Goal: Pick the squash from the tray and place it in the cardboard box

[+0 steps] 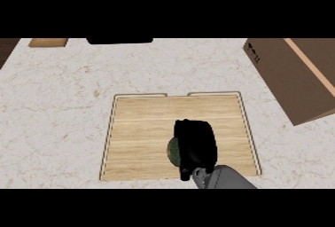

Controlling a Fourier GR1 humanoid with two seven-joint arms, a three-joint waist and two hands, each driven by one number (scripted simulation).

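Note:
A dark green squash [171, 150] lies on the wooden tray [144, 133], in its near right part. My right hand [195, 144] covers the squash from above and from the right. Its fingers curl over the squash, and the thumb sits at its near side. Only the squash's left edge shows past the hand. The cardboard box [294, 75] stands at the right, beyond the tray's far right corner, with its brown side facing the tray. My left hand does not show.
The tray rests on a pale marble counter [59, 111]. A small wooden board [48, 42] and a dark object [119, 41] lie along the far edge.

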